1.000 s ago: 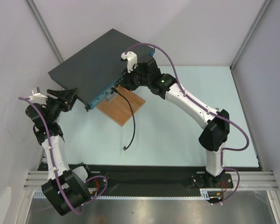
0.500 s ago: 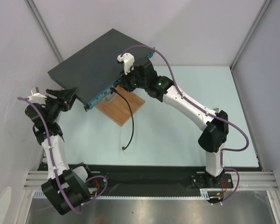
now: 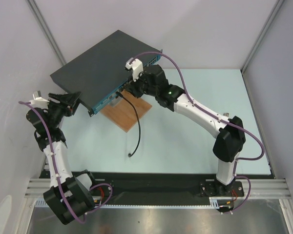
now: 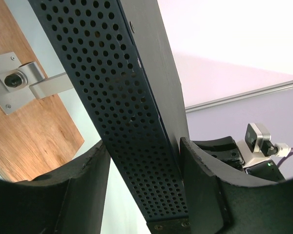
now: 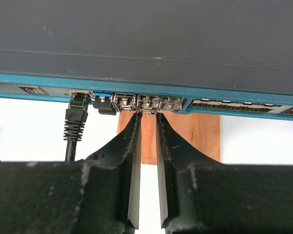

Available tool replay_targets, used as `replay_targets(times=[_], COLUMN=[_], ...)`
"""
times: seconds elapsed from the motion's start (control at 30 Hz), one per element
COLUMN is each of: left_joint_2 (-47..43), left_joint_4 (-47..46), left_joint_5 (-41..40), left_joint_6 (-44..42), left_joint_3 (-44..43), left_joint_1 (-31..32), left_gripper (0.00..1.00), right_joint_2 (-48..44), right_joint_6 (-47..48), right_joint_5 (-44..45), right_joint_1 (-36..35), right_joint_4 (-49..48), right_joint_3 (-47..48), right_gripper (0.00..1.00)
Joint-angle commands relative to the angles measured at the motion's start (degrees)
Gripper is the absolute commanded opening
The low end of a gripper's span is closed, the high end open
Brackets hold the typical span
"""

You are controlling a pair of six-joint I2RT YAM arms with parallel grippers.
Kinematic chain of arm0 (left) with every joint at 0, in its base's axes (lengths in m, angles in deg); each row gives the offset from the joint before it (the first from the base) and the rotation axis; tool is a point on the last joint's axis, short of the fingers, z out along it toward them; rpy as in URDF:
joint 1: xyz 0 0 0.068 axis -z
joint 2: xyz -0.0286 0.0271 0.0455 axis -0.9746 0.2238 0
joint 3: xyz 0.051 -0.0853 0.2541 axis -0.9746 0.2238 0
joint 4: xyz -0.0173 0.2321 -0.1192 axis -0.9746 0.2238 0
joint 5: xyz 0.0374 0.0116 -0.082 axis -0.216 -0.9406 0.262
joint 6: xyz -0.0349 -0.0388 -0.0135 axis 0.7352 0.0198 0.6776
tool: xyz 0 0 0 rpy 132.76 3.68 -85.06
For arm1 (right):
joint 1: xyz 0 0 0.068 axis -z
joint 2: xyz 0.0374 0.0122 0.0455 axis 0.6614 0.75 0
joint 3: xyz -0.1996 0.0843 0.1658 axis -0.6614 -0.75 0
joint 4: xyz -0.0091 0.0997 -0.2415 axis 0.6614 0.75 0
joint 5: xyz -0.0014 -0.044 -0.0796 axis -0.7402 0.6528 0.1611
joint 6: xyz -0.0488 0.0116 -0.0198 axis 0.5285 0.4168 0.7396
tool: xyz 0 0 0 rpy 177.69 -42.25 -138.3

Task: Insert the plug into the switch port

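Observation:
The switch (image 3: 97, 63) is a dark grey flat box with a teal front face, lying at an angle at the back left. A black plug (image 5: 76, 109) sits in a socket near the left end of the front face (image 5: 224, 97), and its black cable (image 3: 136, 122) trails onto the table. My right gripper (image 5: 147, 114) pinches a small metal module in the switch's front. Its jaws stand a narrow gap apart, with the tips at the sockets just right of the plug. My left gripper (image 4: 144, 146) grips the switch's perforated side (image 4: 132, 122) at its near-left corner (image 3: 90, 109).
A brown wooden board (image 3: 129, 114) lies under the switch's front edge and carries a metal bracket (image 4: 19, 83). The cable's loose end (image 3: 131, 155) rests on the pale table. Enclosure walls stand close behind and to the left of the switch.
My right arm has turned slightly at the switch's front, its elbow swinging right. The plug and cable stay in place. The left arm has not moved.

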Motion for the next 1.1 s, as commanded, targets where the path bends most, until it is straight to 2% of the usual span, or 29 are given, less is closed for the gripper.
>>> replay_targets(times=[0.0, 0.17, 0.5, 0.67, 1.07], left_joint_2=[0.1, -0.1, -1.3, -2.0, -2.2], left_joint_4=[-3.4, -2.0, 0.2, 0.4, 0.4], left_joint_5=[0.7, 0.3, -0.1, -0.2, -0.5], left_joint_6=[-4.0, -4.3, -5.7, -5.9, -5.6], left_joint_3=[-2.5, -2.8, -2.6, -2.2, -2.0], left_joint_1=[1.8, 1.8, 1.5, 1.5, 1.5], left_gripper=[0.02, 0.09, 0.15, 0.15, 0.10], right_joint_2=[-4.4, -7.1, -10.8, -10.1, -2.6], right_joint_6=[2.3, 2.6, 0.9, -0.5, -3.7], right_joint_5=[0.6, -1.5, -2.7, -4.7, -4.7], right_joint_1=[2.1, 3.5, 5.2, 4.3, 2.0], right_joint_4=[-10.4, -6.5, -4.4, -4.9, -6.0], right_joint_3=[-2.2, -6.0, -10.8, -9.5, -0.6], right_gripper=[0.18, 0.27, 0.29, 0.34, 0.34])
